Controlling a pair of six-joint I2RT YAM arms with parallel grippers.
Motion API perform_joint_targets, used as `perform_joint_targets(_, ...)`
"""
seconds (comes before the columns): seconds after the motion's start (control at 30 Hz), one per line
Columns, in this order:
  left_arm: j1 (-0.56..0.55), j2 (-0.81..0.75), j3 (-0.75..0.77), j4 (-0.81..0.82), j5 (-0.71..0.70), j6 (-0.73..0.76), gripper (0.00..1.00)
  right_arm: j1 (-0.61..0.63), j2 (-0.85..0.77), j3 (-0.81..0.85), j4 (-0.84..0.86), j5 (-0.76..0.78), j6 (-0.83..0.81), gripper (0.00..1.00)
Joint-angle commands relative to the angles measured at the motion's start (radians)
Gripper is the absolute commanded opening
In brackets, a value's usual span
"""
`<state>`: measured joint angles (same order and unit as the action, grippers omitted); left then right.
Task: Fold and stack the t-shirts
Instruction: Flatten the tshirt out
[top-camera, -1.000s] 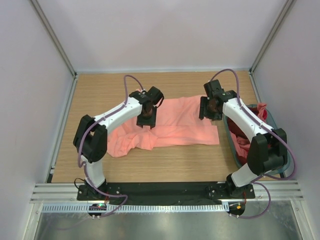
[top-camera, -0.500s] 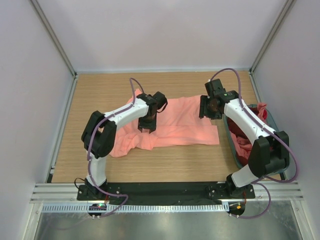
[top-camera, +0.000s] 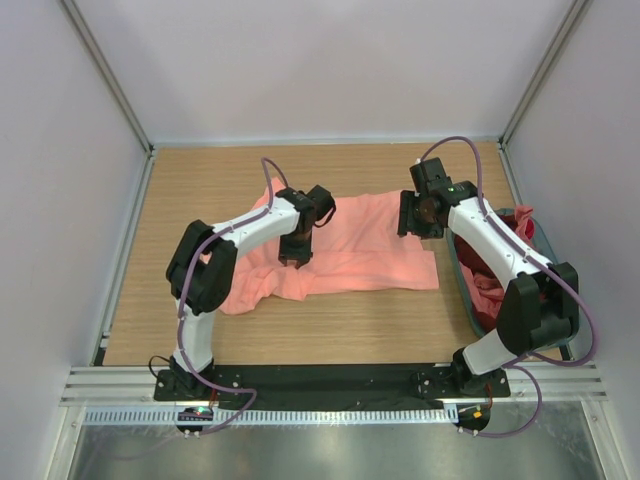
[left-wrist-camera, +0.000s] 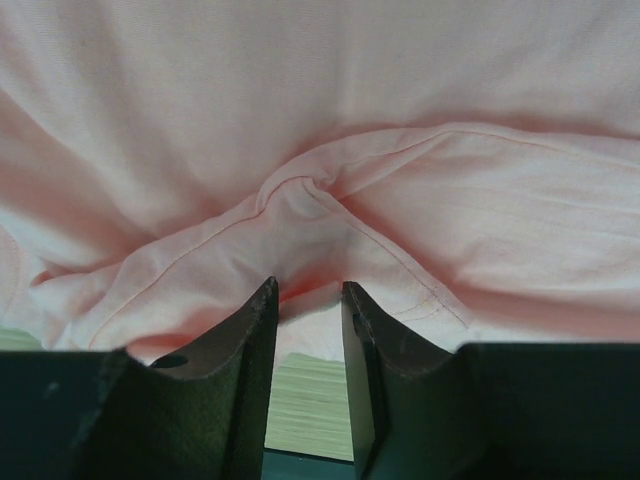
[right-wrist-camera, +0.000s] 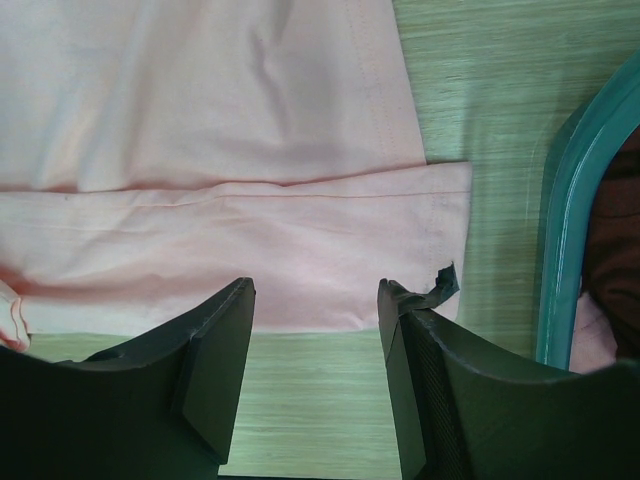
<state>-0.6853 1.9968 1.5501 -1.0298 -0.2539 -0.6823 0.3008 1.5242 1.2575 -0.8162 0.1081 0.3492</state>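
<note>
A salmon-pink t-shirt (top-camera: 365, 245) lies spread across the middle of the table, bunched at its left end. My left gripper (top-camera: 296, 258) is pressed down on its left part. In the left wrist view the fingertips (left-wrist-camera: 268, 300) stand a narrow gap apart, with a raised fold of the t-shirt (left-wrist-camera: 300, 195) puckered just ahead of the left gripper (left-wrist-camera: 308, 292). My right gripper (top-camera: 412, 228) hovers at the shirt's right end. Seen from the right wrist, the right gripper (right-wrist-camera: 315, 288) is open over the hem of the pink t-shirt (right-wrist-camera: 300, 260), holding nothing.
A grey-teal basket (top-camera: 463, 285) stands at the right table edge, under my right arm, with dark red cloth (top-camera: 487, 290) and pink cloth inside. Its rim (right-wrist-camera: 562, 200) shows just right of the right fingers. Bare wood (right-wrist-camera: 330, 400) lies below the hem.
The left arm has moved slightly down and its jaws have narrowed onto the cloth fold. The right arm has barely moved.
</note>
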Motion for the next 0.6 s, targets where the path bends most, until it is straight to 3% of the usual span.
perform_joint_targets(0.0, -0.003, -0.004, 0.008, -0.007, -0.013, -0.022, 0.32, -0.002, -0.042, -0.001, 0.022, -0.007, -0.007, 0.59)
perform_joint_targets(0.07, -0.003, -0.012, -0.001, 0.002, -0.010, -0.020, 0.25, 0.000, -0.041, -0.001, 0.022, -0.007, -0.007, 0.59)
perform_joint_targets(0.3, -0.003, -0.023, -0.038, 0.033, 0.001, 0.000, 0.17, 0.000, -0.041, -0.001, 0.022, -0.013, 0.004, 0.59)
perform_joint_targets(0.33, -0.003, -0.023, -0.038, 0.033, 0.002, 0.006, 0.14, -0.002, -0.041, -0.001, 0.022, -0.015, 0.004, 0.59)
perform_joint_targets(0.37, -0.003, -0.026, -0.036, 0.027, -0.002, 0.007, 0.02, -0.002, -0.041, -0.004, 0.020, -0.015, 0.005, 0.59)
perform_joint_targets(0.4, -0.003, -0.030, -0.035, 0.024, -0.011, 0.006, 0.00, -0.002, -0.039, -0.006, 0.020, -0.010, 0.005, 0.59)
perform_joint_targets(0.57, 0.004, -0.134, -0.056, -0.022, -0.082, 0.010, 0.00, -0.002, -0.015, 0.017, -0.015, 0.002, 0.011, 0.59)
